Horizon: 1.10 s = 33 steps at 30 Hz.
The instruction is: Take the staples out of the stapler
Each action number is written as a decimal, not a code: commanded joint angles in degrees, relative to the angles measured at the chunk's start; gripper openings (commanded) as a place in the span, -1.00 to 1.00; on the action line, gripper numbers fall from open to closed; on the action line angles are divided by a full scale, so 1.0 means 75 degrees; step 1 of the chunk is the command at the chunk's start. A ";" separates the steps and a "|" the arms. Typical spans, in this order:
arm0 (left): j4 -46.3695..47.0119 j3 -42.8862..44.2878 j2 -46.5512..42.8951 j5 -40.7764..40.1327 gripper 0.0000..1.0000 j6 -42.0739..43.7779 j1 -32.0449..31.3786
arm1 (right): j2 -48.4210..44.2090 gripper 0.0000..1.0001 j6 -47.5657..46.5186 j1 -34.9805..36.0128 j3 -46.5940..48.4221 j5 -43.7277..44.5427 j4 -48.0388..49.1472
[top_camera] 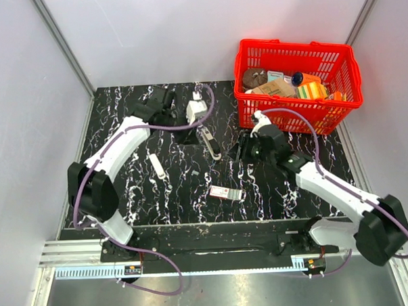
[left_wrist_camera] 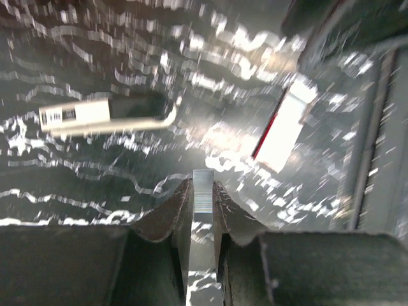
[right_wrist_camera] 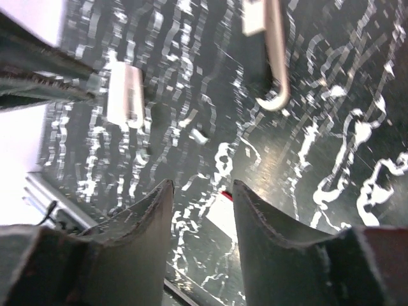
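the left gripper (left_wrist_camera: pixel 201 187) hangs with its fingers slightly apart and nothing held between them, in the upper middle of the top view. the stapler (top_camera: pixel 209 142) lies on the black marbled table (top_camera: pixel 138 196) just below that gripper, near the centre of the top view, and no finger touches it. the right gripper (right_wrist_camera: pixel 202 186) hangs to the stapler's right with its jaws moderately apart and nothing between them. a small red-and-white box (top_camera: pixel 226 193) lies lower centre, and a slim white bar (top_camera: pixel 157 167) lies to the stapler's left. a red basket (top_camera: pixel 250 56) of assorted items sits upper right.
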 commanded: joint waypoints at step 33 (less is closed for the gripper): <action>1.3296 -0.2646 -0.1609 0.3164 -0.87 -1.4425 0.0159 | -0.1084 0.14 0.1317 -0.0024 0.1229 -0.2534 0.3465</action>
